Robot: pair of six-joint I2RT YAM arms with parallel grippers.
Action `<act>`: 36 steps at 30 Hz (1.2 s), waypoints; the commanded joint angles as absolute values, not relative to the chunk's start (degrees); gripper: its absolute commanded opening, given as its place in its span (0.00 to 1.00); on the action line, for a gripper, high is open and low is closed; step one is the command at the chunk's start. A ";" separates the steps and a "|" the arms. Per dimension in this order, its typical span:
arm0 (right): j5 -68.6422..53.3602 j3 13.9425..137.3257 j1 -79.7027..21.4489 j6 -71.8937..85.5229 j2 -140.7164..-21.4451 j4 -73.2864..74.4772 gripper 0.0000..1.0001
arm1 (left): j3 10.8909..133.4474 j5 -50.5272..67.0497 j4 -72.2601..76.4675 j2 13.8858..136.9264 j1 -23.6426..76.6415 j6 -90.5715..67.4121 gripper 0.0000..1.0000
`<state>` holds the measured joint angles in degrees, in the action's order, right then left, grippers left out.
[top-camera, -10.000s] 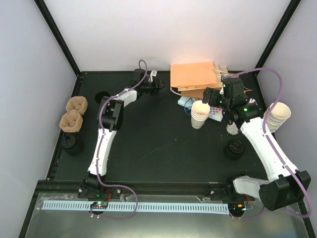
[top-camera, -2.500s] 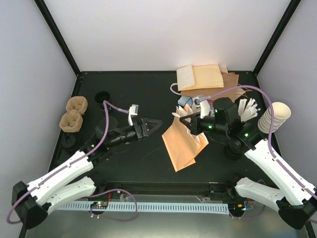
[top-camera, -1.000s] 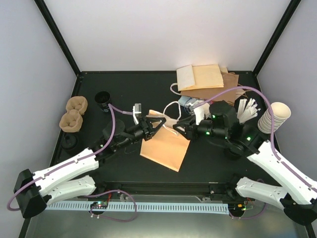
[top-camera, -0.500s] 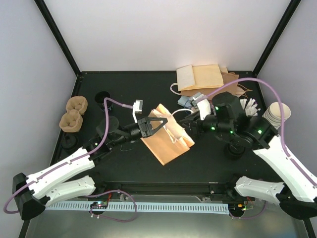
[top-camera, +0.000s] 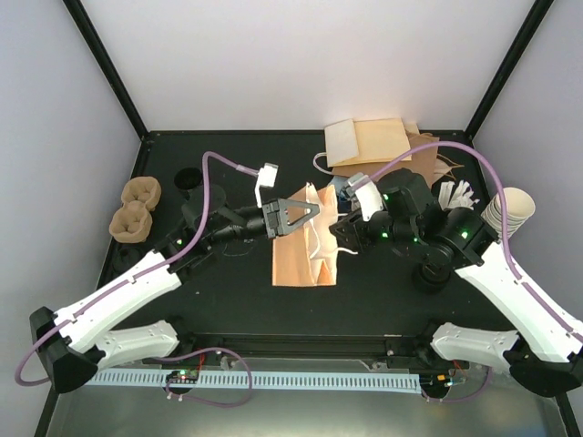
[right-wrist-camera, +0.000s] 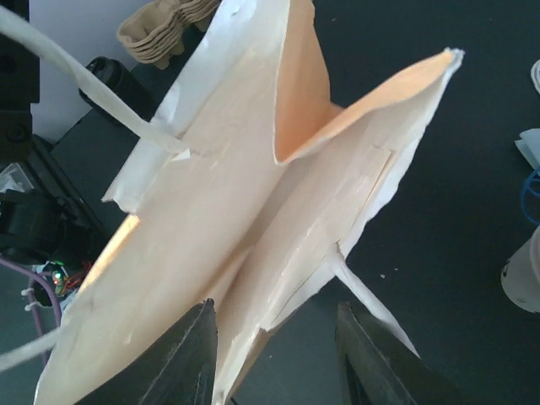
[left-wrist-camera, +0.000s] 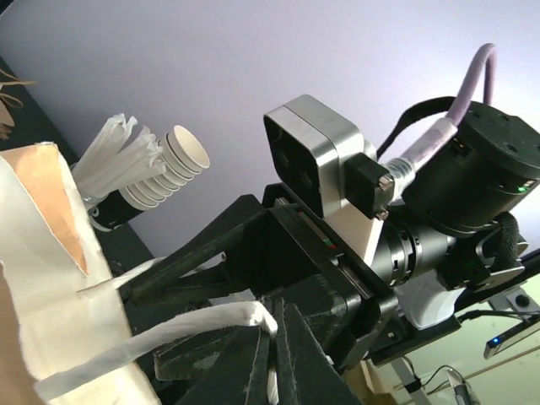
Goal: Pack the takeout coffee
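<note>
A brown paper bag [top-camera: 305, 248] hangs mid-table by its white handle [left-wrist-camera: 181, 333]. My left gripper [top-camera: 315, 212] is shut on that handle [top-camera: 314, 238], which is pinched between the closed jaws [left-wrist-camera: 275, 339]. My right gripper [top-camera: 344, 235] is open at the bag's right side. Its fingers [right-wrist-camera: 196, 359] stand apart with the bag's torn mouth edge [right-wrist-camera: 278, 304] between them, unclamped. The bag mouth [right-wrist-camera: 312, 110] gapes toward the right wrist camera. A round black-topped thing [top-camera: 431, 273] sits under the right arm and another [top-camera: 188, 178] at the back left. I cannot tell which is the takeout coffee.
Flat paper bags [top-camera: 369, 141] are piled at the back. A stack of lidless cream cups [top-camera: 508, 215] and white paper sticks [top-camera: 455, 196] stand at the right. Pulp cup trays [top-camera: 137, 208] lie at the left edge. Black frame posts bound the table.
The left gripper has risen and moved right with the handle, swinging the bag from slanted to squarer. The right jaws have widened off the bag's edge.
</note>
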<state>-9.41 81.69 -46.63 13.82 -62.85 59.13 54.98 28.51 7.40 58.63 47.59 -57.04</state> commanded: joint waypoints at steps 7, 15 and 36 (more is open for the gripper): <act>-2.61 79.14 -46.98 19.91 -64.85 56.34 0.42 | 60.68 37.09 1.77 61.44 44.12 -49.44 0.02; -6.42 75.95 -47.01 22.53 -67.80 51.04 0.42 | 60.60 38.54 2.31 63.44 42.47 -49.29 0.02; 6.87 81.28 -47.02 21.63 -71.01 51.85 0.01 | 56.67 39.34 -9.15 54.84 36.97 -46.50 0.25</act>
<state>1.85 79.07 -46.63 22.87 -72.14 51.48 57.89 38.26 -4.32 58.39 37.78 -48.38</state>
